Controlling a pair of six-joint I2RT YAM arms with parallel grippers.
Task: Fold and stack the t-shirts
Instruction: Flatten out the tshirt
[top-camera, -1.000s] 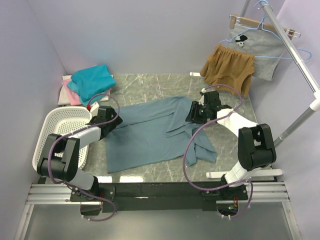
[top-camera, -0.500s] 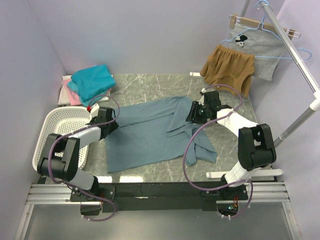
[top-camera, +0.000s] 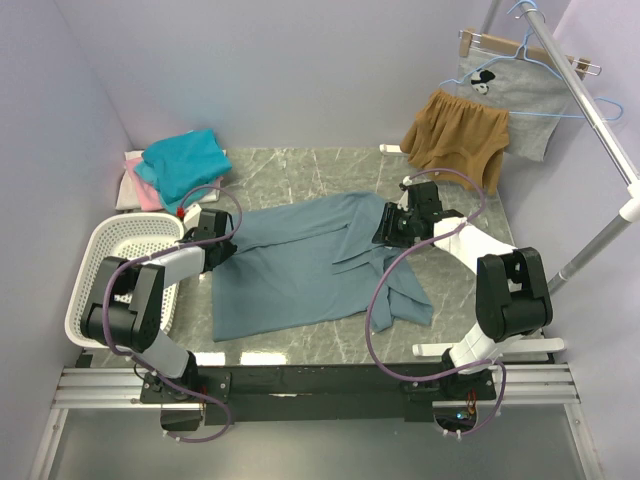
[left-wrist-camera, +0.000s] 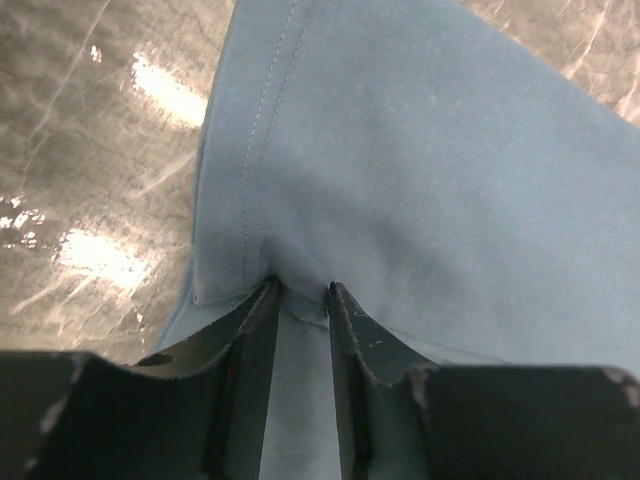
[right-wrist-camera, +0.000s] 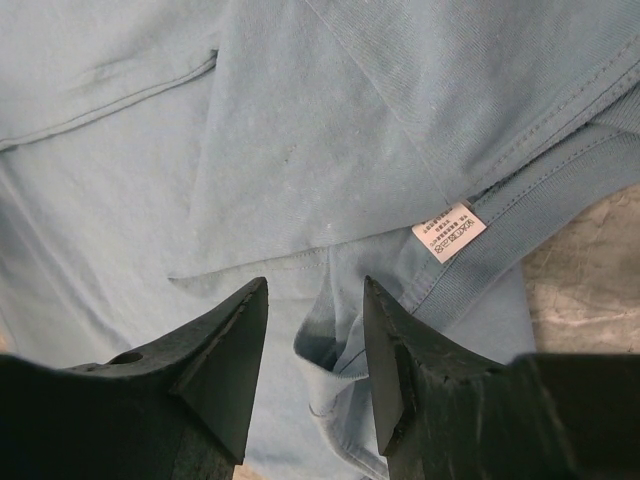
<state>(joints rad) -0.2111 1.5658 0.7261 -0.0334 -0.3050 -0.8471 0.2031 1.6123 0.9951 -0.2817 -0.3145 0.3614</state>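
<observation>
Your grey marbled bench carries the grey-blue t-shirt spread across its middle, with one side folded over towards 6 o'clock. At 10 o'clock a teal t-shirt lies on a pink t-shirt and a white t-shirt. A white basket sits at the 8 o'clock edge.

Left hand pinched nearly shut (right hand spread).

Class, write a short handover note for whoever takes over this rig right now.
Left gripper: shut on the grey-blue t-shirt at a stitched edge.
Right gripper: open, just over its collar, by the label.
It lies spread on the table, one flap folded in.
Done: teal t-shirt and pink t-shirt stacked far left.
Left: finish folding, add it to the stack.
</observation>
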